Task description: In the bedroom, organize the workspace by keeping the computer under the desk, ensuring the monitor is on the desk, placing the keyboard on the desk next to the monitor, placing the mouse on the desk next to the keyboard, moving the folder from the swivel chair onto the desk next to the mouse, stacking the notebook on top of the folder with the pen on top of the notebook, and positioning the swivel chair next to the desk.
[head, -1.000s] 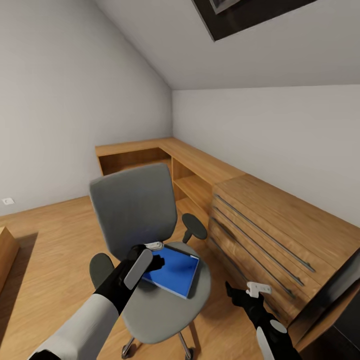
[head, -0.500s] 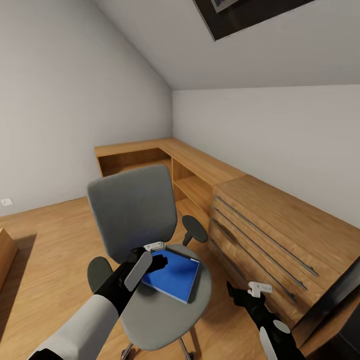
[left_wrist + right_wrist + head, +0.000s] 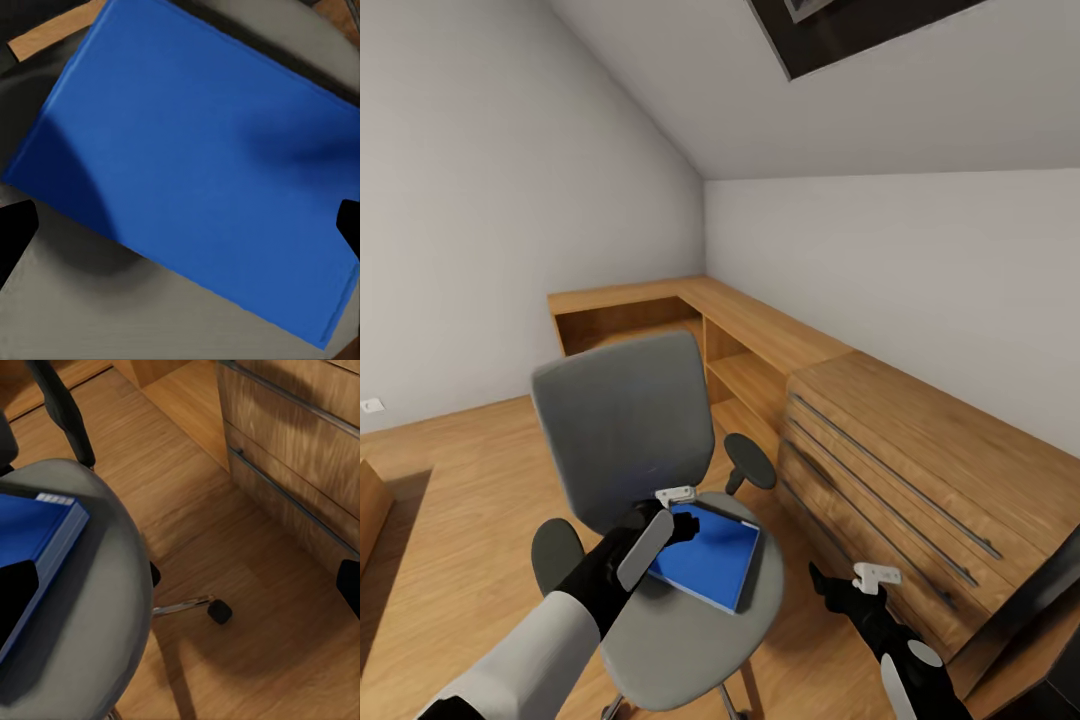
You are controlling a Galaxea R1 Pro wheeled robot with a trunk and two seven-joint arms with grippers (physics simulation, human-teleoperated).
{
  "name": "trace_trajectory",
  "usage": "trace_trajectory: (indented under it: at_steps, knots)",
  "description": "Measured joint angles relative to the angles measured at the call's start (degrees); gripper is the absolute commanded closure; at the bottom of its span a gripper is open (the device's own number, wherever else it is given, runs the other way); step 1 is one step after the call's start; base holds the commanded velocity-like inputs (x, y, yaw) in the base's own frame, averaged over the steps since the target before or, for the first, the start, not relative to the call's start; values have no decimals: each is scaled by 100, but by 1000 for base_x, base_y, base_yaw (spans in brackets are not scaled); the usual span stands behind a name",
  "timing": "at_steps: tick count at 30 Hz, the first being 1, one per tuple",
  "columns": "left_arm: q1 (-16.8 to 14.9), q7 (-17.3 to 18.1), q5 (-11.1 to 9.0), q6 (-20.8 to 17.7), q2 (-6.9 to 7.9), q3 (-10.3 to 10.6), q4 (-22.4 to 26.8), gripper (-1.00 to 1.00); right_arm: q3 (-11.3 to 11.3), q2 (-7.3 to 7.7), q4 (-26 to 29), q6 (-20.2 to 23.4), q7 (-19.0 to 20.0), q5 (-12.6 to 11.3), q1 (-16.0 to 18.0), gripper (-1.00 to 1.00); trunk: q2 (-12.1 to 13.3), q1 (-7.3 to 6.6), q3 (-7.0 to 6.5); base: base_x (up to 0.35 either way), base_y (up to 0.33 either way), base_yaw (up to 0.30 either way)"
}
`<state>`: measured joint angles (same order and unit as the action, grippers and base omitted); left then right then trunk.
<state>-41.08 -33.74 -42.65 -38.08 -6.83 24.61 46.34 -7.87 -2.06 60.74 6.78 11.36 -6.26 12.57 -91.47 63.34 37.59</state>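
Observation:
The grey swivel chair point(image 3: 622, 425) stands in the middle of the head view, its seat point(image 3: 680, 640) towards me. On the seat lies the bright blue folder point(image 3: 712, 560) point(image 3: 195, 157) point(image 3: 30, 536), flat. My left gripper point(image 3: 682, 522) point(image 3: 180, 229) hovers open just above the folder's near-left part, one black fingertip point(image 3: 13, 234) at each side of the wrist view, nothing held. My right gripper point(image 3: 828, 590) point(image 3: 180, 589) is open to the right of the seat, over the floor, apart from the chair.
A light wooden dresser with long bar handles point(image 3: 900, 470) point(image 3: 300, 427) runs along the right wall, joined to low wooden shelving point(image 3: 660, 320) in the corner. A chair castor point(image 3: 219, 611) rests on the plank floor. A black furniture edge point(image 3: 1040, 590) shows at lower right.
The whole picture has shifted slightly, so the camera moved. My left gripper has crept a little further over the folder. The right gripper has hardly moved.

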Motion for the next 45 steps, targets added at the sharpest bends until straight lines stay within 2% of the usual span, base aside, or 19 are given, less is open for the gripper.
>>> trace_trajectory:
  at_steps: [1,5,9,24,29,35,45]
  knots:
    - [0,-5,108,100,4,111,0,-100,0,0,0,0,1,0,1,-100,0,0,0,0,0,0]
    - [0,-8,406,368,6,267,0,-100,0,1,0,-2,2,0,2,-100,0,0,0,0,0,0]
    - [0,-7,528,451,3,308,-1,-100,-1,2,-1,-6,2,0,1,-100,0,0,0,0,66,0]
    - [0,21,532,459,11,318,-9,-100,-9,9,0,-2,2,0,1,-100,0,0,0,23,87,0]
    - [0,20,513,449,66,315,-19,-100,-9,10,0,0,2,0,1,-100,0,0,0,1,4,0]
    - [1,0,506,446,117,289,-33,-100,-9,10,0,-2,2,0,1,-100,-239,131,107,0,0,0]
    - [0,3,467,454,114,260,-31,-100,-9,10,0,0,2,0,4,-100,-640,351,287,0,0,0]
